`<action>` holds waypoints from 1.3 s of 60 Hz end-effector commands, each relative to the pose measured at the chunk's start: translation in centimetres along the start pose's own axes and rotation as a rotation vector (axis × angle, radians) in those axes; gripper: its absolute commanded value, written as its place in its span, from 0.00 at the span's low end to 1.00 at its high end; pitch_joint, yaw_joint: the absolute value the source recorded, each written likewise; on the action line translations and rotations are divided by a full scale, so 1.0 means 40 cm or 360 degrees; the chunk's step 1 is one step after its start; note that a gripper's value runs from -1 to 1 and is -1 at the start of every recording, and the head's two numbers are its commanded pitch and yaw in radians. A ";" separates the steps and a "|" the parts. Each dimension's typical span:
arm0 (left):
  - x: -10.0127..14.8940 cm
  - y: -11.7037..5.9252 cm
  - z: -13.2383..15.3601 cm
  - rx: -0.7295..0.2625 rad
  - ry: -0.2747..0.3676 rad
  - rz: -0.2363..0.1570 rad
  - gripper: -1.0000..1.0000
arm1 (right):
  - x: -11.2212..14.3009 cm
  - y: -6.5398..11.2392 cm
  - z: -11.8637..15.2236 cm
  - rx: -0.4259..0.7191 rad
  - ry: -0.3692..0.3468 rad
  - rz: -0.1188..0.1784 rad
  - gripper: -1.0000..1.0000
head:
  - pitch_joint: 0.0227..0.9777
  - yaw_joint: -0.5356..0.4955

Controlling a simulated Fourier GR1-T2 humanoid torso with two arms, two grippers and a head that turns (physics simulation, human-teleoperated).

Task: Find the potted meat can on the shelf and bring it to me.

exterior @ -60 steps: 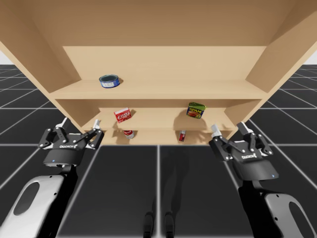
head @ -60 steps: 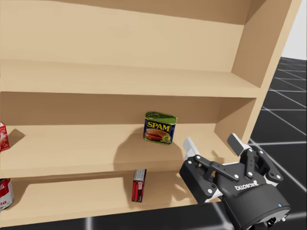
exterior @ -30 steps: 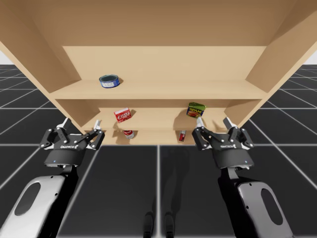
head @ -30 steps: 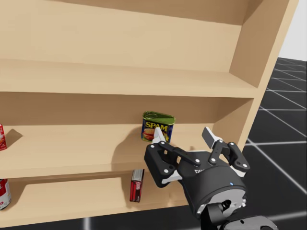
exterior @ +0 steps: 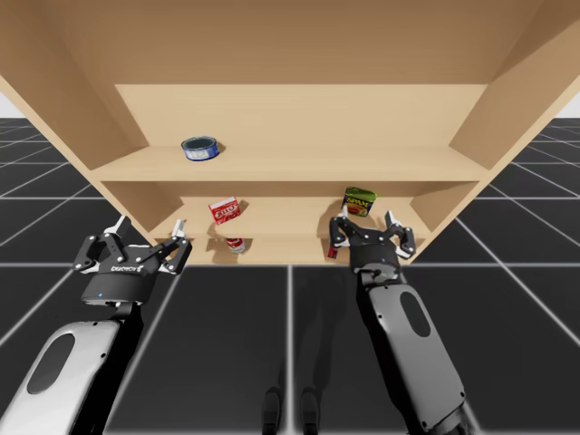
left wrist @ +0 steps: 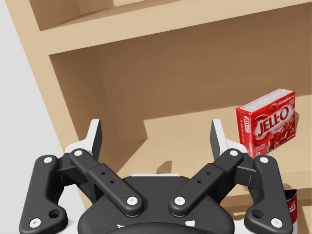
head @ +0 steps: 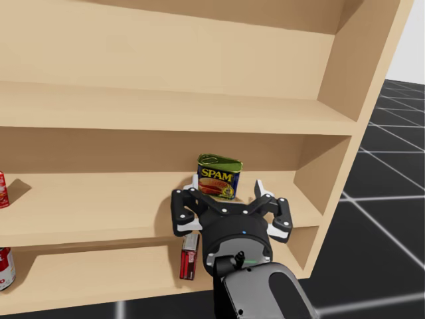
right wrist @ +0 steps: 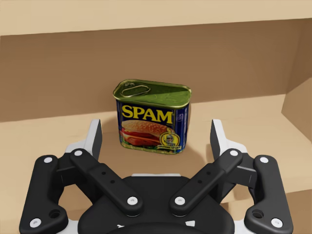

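the potted meat can (right wrist: 152, 117) stands upright on the middle shelf (right wrist: 58, 129), straight ahead of my right end effector (exterior: 362, 225), just beyond its fingertips and centred on their gap, broad face toward me, long side lying across that gap. those fingers are spread wide, gripping nothing. my left end effector (left wrist: 156, 139), also wide, is well apart by a red box (left wrist: 267, 122). the can's label: blue, yellow lettering, green pull-tab top

Bright even light, soft shadows under the shelf boards (exterior: 290, 170)
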 end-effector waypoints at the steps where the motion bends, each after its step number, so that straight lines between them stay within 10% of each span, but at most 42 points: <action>1: 0.000 0.002 0.000 0.0002 0.0000 -0.0002 0.00 | -0.018 0.011 -0.048 -0.0090 0.0058 0.0029 0.00 | 0.48 0.25; 55: -0.003 0.003 -0.001 -0.0002 -0.0005 -0.0018 0.00 | -0.043 0.046 -0.199 -0.0030 0.0195 0.0035 0.00 | 0.49 0.25; 57: -0.003 0.003 -0.001 -0.0003 -0.0005 -0.0019 0.00 | -0.045 0.045 -0.200 -0.0036 0.0191 0.0037 0.11 | 0.49 0.25; 60: -0.003 0.002 -0.001 -0.0004 -0.0005 -0.0020 0.00 | -0.050 0.041 -0.203 -0.0043 0.0195 0.0033 0.86 | 0.49 0.25; 61: -0.004 0.002 -0.002 -0.0005 -0.0005 -0.0020 0.00 | -0.053 0.039 -0.205 -0.0047 0.0198 0.0032 0.94 | 0.49 0.25; 78: -0.004 0.002 -0.002 -0.0005 -0.0005 -0.0023 0.00 | -0.049 0.008 -0.200 -0.0091 0.0154 0.0039 1.00 | 0.49 0.24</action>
